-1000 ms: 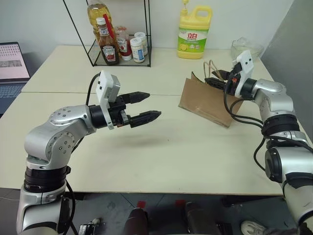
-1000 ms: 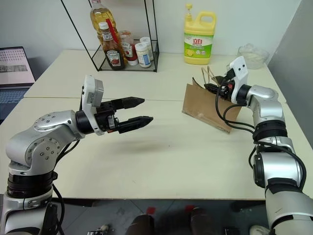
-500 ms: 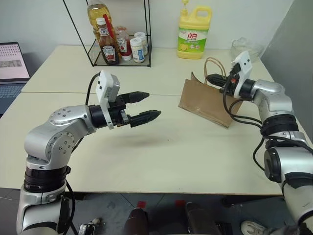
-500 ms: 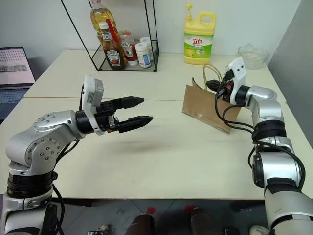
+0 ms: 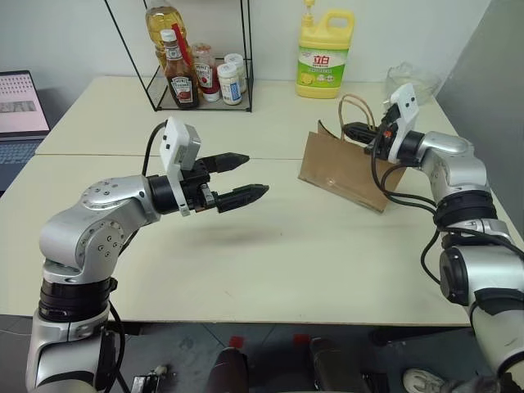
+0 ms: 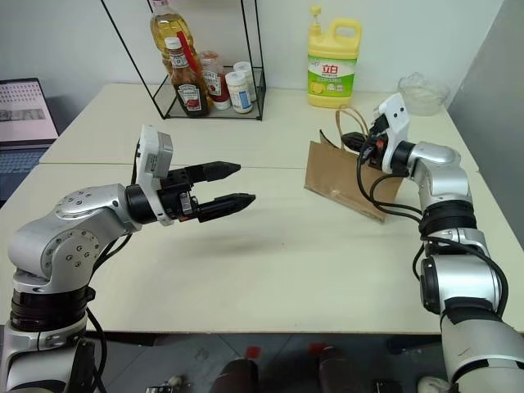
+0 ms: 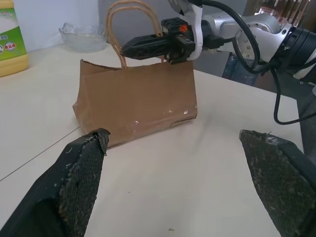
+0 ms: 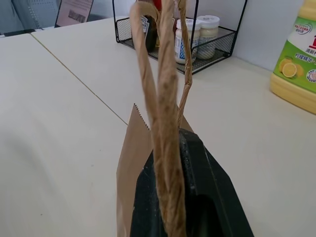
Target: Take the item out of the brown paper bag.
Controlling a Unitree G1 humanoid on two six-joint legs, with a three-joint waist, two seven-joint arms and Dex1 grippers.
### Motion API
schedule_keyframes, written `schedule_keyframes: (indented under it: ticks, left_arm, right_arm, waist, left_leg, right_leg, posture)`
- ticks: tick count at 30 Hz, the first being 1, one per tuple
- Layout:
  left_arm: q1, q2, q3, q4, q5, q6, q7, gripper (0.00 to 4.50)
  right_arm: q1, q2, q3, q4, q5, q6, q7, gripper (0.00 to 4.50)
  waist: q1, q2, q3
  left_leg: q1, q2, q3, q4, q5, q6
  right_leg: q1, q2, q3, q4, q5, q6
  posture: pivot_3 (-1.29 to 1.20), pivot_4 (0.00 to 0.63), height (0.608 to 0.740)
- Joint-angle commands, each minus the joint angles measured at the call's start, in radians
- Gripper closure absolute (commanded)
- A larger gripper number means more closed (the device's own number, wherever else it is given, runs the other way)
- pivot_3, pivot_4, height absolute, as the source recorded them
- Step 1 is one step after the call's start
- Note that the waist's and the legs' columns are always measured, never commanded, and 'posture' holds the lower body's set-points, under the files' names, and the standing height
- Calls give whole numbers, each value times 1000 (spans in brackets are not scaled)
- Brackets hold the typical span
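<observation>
Left claw [image 5: 239, 177]: released, fingers spread wide, held level above the worktop [image 5: 270, 254] and pointing toward the bag; nothing between its pads. It hangs just where it did a second ago.
Rack [image 5: 201, 98]: black wire frame at the far left of the worktop, holding a ketchup bottle [image 5: 180, 78], a tall oil bottle [image 5: 164, 24] and two small white-capped jars.
Jug [image 5: 325, 56]: big yellow detergent jug at the far edge, behind the bag and well apart from it.
Brown paper bag [image 7: 138, 101]: plain brown kraft paper, creased, rectangular, with a saw-tooth top edge and thin tan twisted-paper loop handles [image 7: 121, 29]. It stands on the right half of the worktop, leaning toward the right arm, its mouth facing away from the head camera.
Change: a second ago the handles already stood up by the bag's mouth with the right claw partly apart; now the loops still stand up above the top edge, and the claw has clamped on them. The bag's base has not shifted.
Right claw [image 5: 354, 131]: clenched on the bag's handles, at the bag's upper far edge; in the right wrist view the tan cords run between its black fingers [image 8: 197, 197].
Item: cannot be seen; the bag's inside is hidden.
Bag against left claw: well apart, bare worktop between.
</observation>
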Motion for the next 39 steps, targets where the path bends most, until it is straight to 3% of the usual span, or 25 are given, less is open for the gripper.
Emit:
schedule_keyframes:
  ticks: [1, 8, 15, 30, 39]
  left_arm:
    - [22, 18, 72, -40, -49, 19, 19, 0]
    - [161, 62, 130, -130, -99, 51, 35, 0]
    - [175, 41, 128, -175, -131, 63, 101, 0]
    - [170, 58, 100, -147, -125, 39, 102, 0]
    - [143, 50, 69, -113, -83, 12, 83, 0]
  right_arm:
    - [-63, 10, -41, -101, 66, 30, 19, 4456]
    - [-64, 59, -27, -233, 129, 120, 37, 4456]
    - [-79, 81, -7, -178, 100, 77, 40, 4456]
    - [12, -100, 91, -266, 16, 147, 142, 4456]
    - [24, -113, 78, -316, -33, 247, -30, 4456]
  waist:
    - [-1, 0, 0]
    - [-6, 1, 1]
    - [0, 1, 1]
    - [0, 1, 1]
    - [-1, 1, 1]
  left_leg:
    - [0, 0, 0, 0, 0, 0]
    - [0, 0, 0, 0, 0, 0]
    - [0, 0, 0, 2, -1, 3]
    - [0, 0, 0, 1, -2, 3]
    - [0, 0, 0, 1, -2, 3]
  right_leg:
    - [0, 0, 0, 0, 0, 0]
    - [-2, 0, 0, 5, 0, 0]
    - [-2, 0, 0, 6, 0, 0]
    - [-3, 0, 0, 5, 0, 0]
    - [-3, 0, 0, 5, 0, 0]
  posture:
    - [0, 150, 740]
    - [0, 150, 740]
    - [0, 150, 740]
    - [0, 150, 740]
    - [0, 150, 740]
